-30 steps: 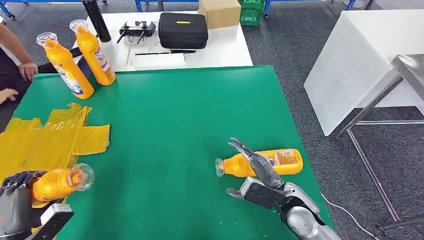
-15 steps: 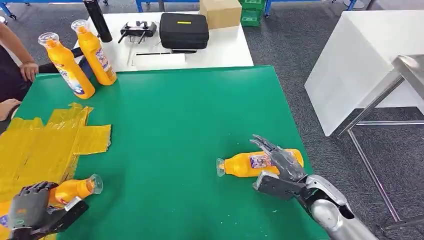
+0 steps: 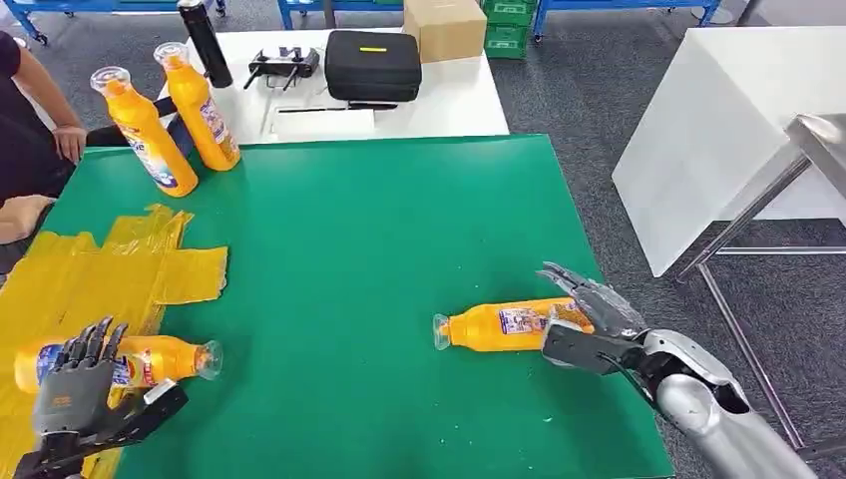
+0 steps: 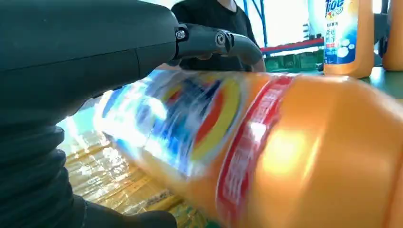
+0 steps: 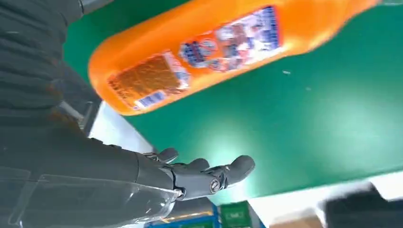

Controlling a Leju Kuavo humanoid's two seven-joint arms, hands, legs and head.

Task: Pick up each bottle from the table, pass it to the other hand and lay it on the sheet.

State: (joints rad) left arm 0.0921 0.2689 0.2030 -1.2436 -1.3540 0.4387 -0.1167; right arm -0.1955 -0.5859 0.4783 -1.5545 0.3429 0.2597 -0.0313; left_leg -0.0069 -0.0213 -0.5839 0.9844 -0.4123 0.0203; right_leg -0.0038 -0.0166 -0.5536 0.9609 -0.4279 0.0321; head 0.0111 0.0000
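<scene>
An orange bottle point(image 3: 130, 360) lies on its side on the yellow sheet point(image 3: 90, 269), cap toward the table's middle. My left hand point(image 3: 75, 389) is just in front of it, fingers spread and raised, holding nothing; in the left wrist view that bottle point(image 4: 285, 152) looms blurred beside the hand point(image 4: 71, 61). A second orange bottle point(image 3: 504, 326) lies on the green table point(image 3: 379, 220) at the front right. My right hand point(image 3: 591, 321) is open at its base end; the right wrist view has the bottle point(image 5: 218, 52) apart from the fingers point(image 5: 209, 173). Two more bottles point(image 3: 145, 135) point(image 3: 203, 108) stand upright at the back left.
A person's arm point(image 3: 45, 110) rests at the table's left edge by the upright bottles. Behind the green table a white table point(image 3: 449, 105) carries a black case point(image 3: 374, 62), a cardboard box point(image 3: 444, 25) and a controller. A white bench point(image 3: 718, 130) stands to the right.
My left hand lowered its bottle onto the yellow sheet and let go, fingers now spread. My right hand slid right along the lying bottle to its base end. The camera shifted slightly.
</scene>
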